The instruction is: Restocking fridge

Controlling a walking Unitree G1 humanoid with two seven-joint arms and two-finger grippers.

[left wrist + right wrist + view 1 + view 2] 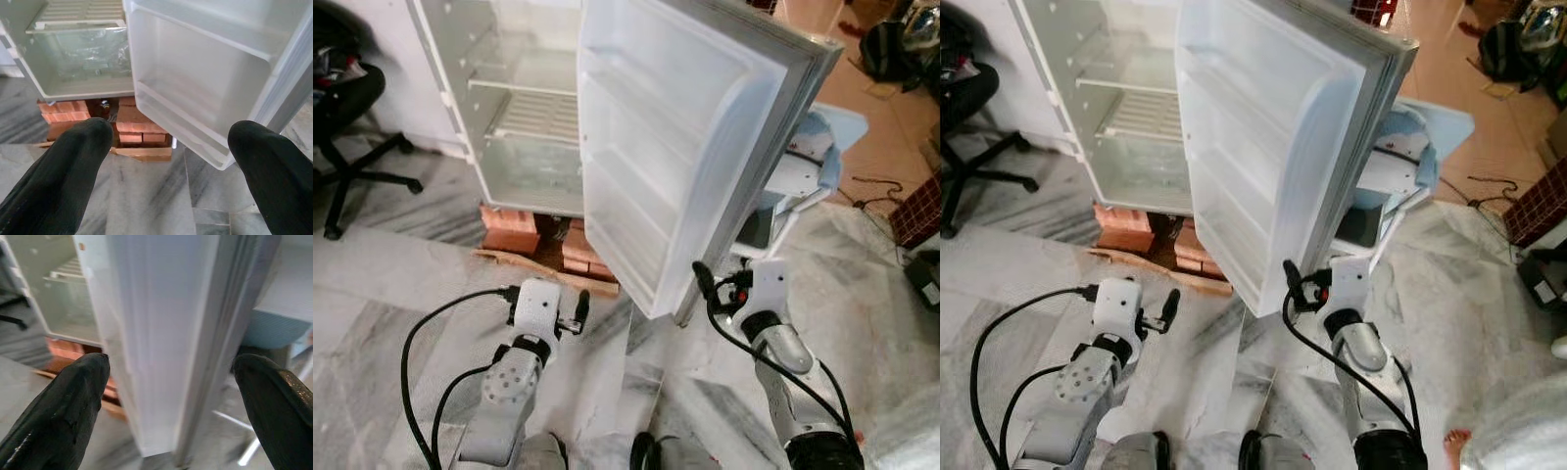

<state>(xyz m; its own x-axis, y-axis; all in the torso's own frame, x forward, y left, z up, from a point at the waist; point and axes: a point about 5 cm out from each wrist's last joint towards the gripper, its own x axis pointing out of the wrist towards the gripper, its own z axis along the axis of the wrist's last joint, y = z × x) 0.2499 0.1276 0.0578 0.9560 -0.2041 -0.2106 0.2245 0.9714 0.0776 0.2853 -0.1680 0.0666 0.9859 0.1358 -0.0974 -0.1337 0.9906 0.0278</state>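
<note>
Empty white fridge (524, 108) on bricks (514, 230), its white plastic door (675, 147) swung wide toward the robot.
Door stiff, light, hinged; take its free edge. Right gripper (171, 382) released, straddling that edge; left gripper (166, 147) released, empty.

A white fridge (524, 108) stands open on red bricks (514, 228), its wire shelf (540, 116) bare. The fridge door (680, 147) swings out toward the camera. On the grey marble floor (401, 284) below, the left claw (579, 311) and right claw (707, 284) hover low, the right one beside the door's lower edge. An office chair (347, 117) sits at left.
</note>
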